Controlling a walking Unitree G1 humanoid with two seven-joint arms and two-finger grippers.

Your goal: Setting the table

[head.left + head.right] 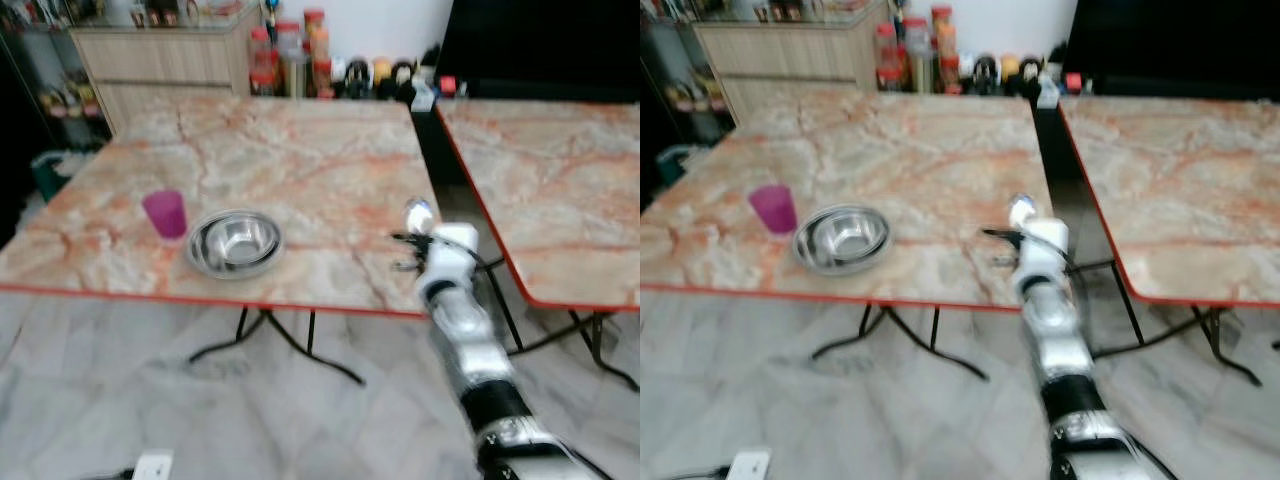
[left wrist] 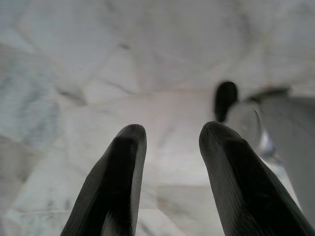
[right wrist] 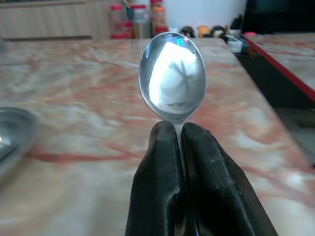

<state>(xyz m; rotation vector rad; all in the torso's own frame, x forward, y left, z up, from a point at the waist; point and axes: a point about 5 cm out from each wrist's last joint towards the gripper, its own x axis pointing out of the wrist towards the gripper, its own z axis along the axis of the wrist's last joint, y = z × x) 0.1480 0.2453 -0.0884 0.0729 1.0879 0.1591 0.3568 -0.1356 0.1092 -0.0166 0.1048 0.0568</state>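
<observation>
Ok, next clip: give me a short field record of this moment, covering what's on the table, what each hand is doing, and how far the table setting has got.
table: marble-pattern top with red edge; a second like it to the right
on table: steel bowl, pink cup just left of it, apart
right hand: shut on a spoon, bowl end up, over the table's near right corner
left hand: open, hanging idle over the floor
spoon placement: not yet set down; bare tabletop between it and the bowl
background: bottles and jars beyond the far edge

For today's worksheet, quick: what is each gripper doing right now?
Left gripper: open, holding nothing, pointing at the floor.
Right gripper: closed on a spoon, above the table.
</observation>
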